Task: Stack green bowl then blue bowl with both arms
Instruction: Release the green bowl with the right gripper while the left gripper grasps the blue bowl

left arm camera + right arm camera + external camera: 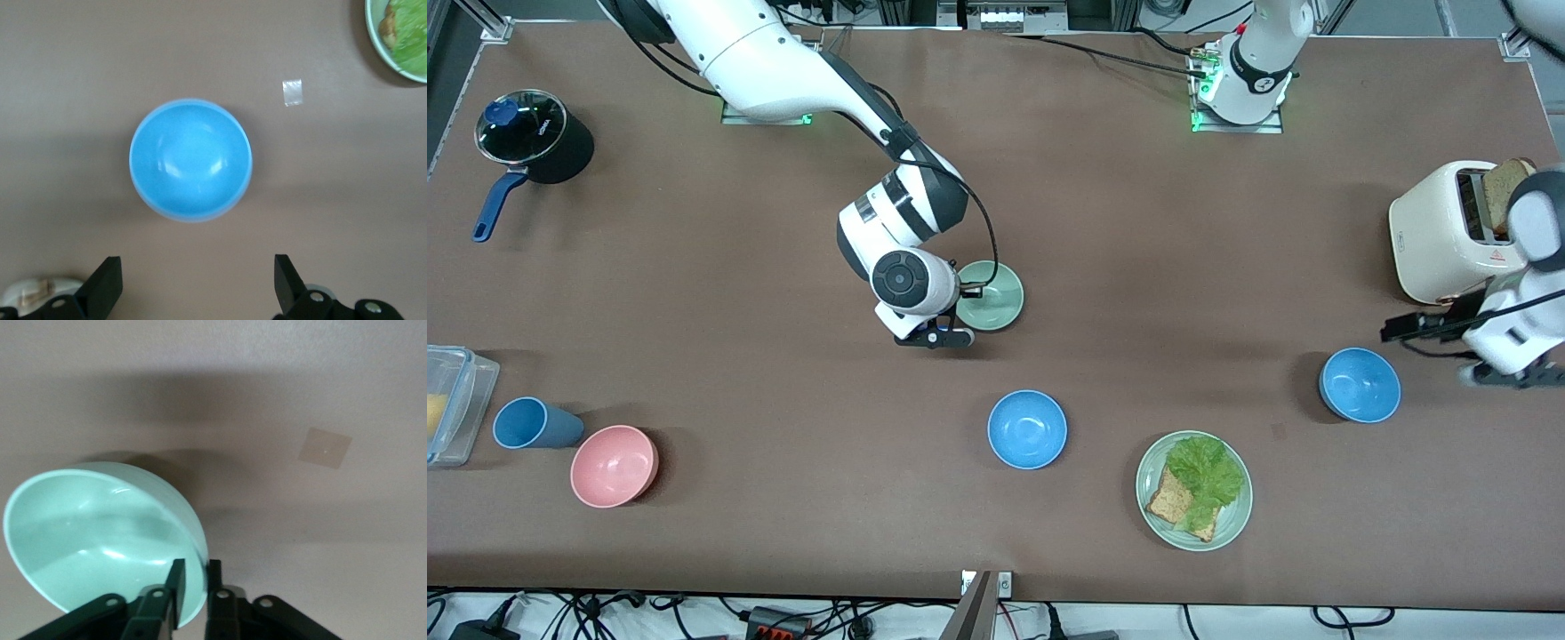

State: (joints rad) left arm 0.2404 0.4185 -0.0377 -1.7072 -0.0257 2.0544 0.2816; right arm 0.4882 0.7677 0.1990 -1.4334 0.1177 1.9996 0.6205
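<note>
Pinched on its rim by the right gripper [193,577], the green bowl [991,295] hangs tilted over the middle of the table [783,382], one finger inside the wall and one outside. Toward the left arm's end, the left gripper [197,283] hovers with fingers spread wide above the blue bowl [191,160], which sits upright near the green plate [1152,502] of toast and lettuce.

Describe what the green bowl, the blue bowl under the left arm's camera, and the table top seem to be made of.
Green bowl: probably plastic or melamine, smooth and semi-glossy, with soft highlights inside; the right claw pinches its thin rim. Blue bowl: apparently the same kind, with glossy glare patches in its hollow; the left claw is open beside it. Table top: matte brown, reflecting nothing; material unclear.
</note>
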